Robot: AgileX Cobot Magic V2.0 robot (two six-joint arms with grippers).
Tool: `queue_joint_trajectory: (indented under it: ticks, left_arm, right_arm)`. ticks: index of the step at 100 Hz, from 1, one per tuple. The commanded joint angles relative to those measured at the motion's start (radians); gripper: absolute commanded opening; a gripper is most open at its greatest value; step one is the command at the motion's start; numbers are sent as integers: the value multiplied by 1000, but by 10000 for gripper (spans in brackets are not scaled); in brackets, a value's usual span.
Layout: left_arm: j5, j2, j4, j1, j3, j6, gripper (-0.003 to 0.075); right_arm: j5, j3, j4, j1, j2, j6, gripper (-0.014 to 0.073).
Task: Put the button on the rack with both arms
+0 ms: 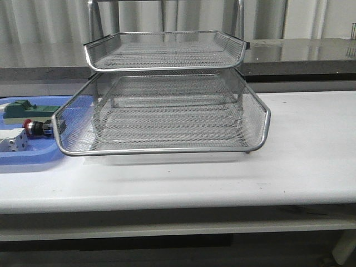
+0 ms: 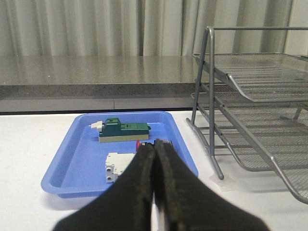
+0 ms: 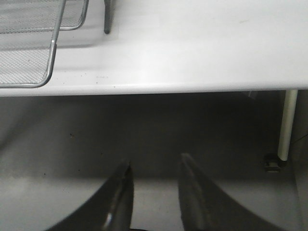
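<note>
- Closest in the left wrist view, the left gripper (image 2: 155, 192) had its fingers pressed together, holding nothing, and hid most of the button (image 2: 143, 143) behind their tips.
- Right gripper (image 3: 153, 192) hung past the table (image 3: 192, 48) edge over the floor, fingers apart and empty, their bases cut off.
- Button (image 1: 31, 128) lay in the blue tray (image 1: 16, 158) at far left, between a white box (image 1: 12, 142) and a green block (image 1: 25, 108), partly screened by mesh.
- Rack (image 1: 167, 111) stood mid-table; its top was cropped.
</note>
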Motion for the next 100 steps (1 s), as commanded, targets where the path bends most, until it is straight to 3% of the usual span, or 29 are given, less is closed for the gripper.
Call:
queue_joint_trajectory:
  ticks: [1, 26, 100]
  left_arm:
    - [-79, -35, -5, 2, 46, -9, -20]
    - [-79, -35, -5, 2, 46, -9, -20]
    - [-79, -35, -5, 2, 46, -9, -20]
  right_arm:
    - [-46, -36, -25, 0, -24, 2, 160]
    - [-46, -36, -43, 0, -41, 2, -76]
    - [-46, -35, -43, 0, -41, 2, -70]
